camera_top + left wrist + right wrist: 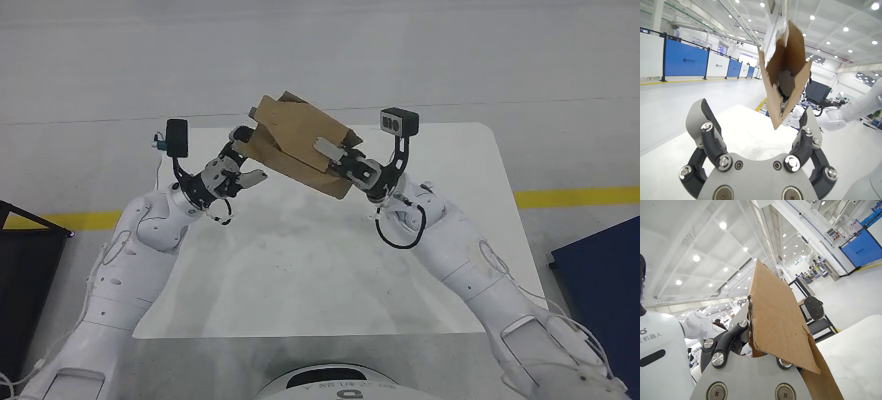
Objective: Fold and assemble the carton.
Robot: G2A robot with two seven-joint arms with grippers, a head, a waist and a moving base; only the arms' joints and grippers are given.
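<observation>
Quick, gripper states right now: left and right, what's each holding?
Left gripper: open, holding nothing.
Right gripper: closed on the brown, partly folded cardboard carton.

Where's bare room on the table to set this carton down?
The near half of the table, between the arms, is bare; so is its far right corner. Crowded: the far middle, where the right gripper holds the carton, the open left gripper beside it.

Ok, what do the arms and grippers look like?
The left arm and right arm are smooth white shells with black wrist joints and looping black cables. The left gripper and right gripper have silver plates and black linkages; the left's grey fingers have ribbed black pads. Each wrist carries a black camera.
</observation>
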